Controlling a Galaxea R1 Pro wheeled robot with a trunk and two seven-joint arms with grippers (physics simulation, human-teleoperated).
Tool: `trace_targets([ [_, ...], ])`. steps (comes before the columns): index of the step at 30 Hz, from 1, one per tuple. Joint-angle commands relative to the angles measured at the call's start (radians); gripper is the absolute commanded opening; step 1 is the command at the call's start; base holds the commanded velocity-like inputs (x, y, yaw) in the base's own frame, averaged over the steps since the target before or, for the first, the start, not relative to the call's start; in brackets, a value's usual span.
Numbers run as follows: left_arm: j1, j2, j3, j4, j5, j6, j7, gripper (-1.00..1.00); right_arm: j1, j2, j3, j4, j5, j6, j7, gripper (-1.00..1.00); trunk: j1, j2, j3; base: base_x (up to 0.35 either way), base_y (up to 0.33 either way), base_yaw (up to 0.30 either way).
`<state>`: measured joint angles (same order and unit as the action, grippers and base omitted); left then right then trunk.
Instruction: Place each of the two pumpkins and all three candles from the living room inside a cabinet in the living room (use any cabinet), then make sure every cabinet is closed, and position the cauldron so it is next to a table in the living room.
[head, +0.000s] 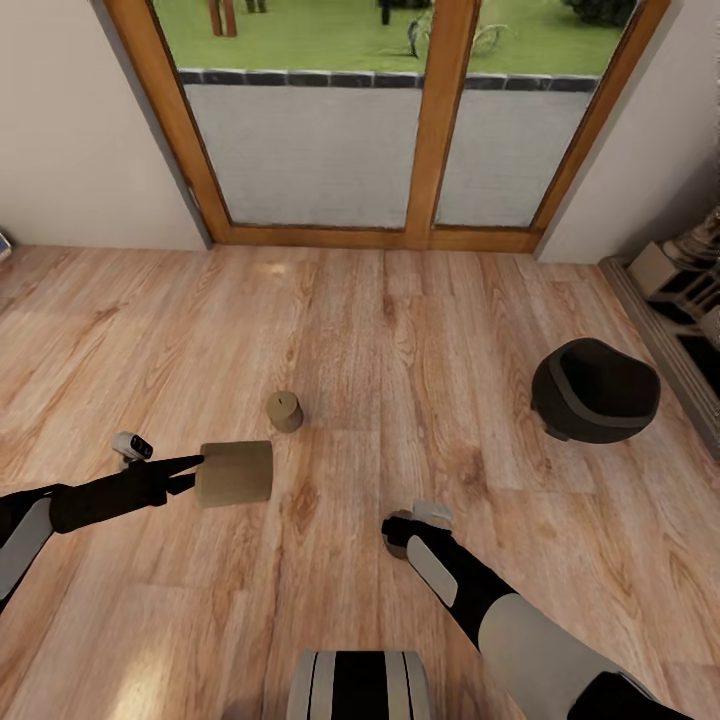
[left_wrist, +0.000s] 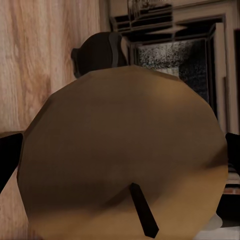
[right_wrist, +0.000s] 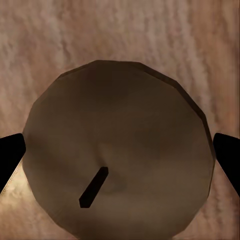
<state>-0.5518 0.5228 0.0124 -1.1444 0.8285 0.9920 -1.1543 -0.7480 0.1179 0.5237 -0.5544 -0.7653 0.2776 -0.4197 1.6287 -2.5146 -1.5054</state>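
Note:
My left gripper (head: 198, 473) is shut on a tan candle (head: 236, 473) that it holds on its side above the wood floor. In the left wrist view this candle (left_wrist: 120, 150) spans the space between the dark fingertips (left_wrist: 7, 157). A second candle (head: 284, 411) stands upright on the floor just beyond it. My right gripper (head: 402, 538) points down at the floor over a third candle (head: 393, 548), mostly hidden by the hand. From the right wrist camera that candle (right_wrist: 117, 150) stands on the floor with a fingertip (right_wrist: 227, 160) against each side. The black cauldron (head: 595, 390) sits at the right.
A glass door with a wooden frame (head: 440, 120) fills the far wall. A low dark unit (head: 680, 330) with objects on it runs along the right edge, close behind the cauldron. Bare wood floor (head: 400, 340) stretches between the candles and the door.

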Motion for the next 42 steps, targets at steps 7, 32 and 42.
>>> trace_targets([
  [7, 0.0, -0.001, -0.031, 0.0, 0.0, 0.005, 0.0, -1.0, -0.001, -0.005, 0.004, -0.01, -0.009, 0.004, -0.008, -1.0, -0.003, 0.001, 0.027, 0.0, 0.0, 0.0],
  [32, 0.0, -0.001, -0.05, 0.0, -0.005, 0.004, 0.015, -1.0, -0.001, -0.009, 0.002, -0.021, -0.009, 0.0, -0.007, -1.0, -0.014, 0.007, 0.123, 0.0, 0.0, 0.0],
  [42, 0.0, -0.001, -0.052, 0.0, -0.008, 0.004, 0.016, -1.0, -0.001, -0.01, 0.0, -0.026, -0.011, 0.003, 0.005, -1.0, -0.019, 0.01, 0.162, 0.0, 0.0, 0.0],
])
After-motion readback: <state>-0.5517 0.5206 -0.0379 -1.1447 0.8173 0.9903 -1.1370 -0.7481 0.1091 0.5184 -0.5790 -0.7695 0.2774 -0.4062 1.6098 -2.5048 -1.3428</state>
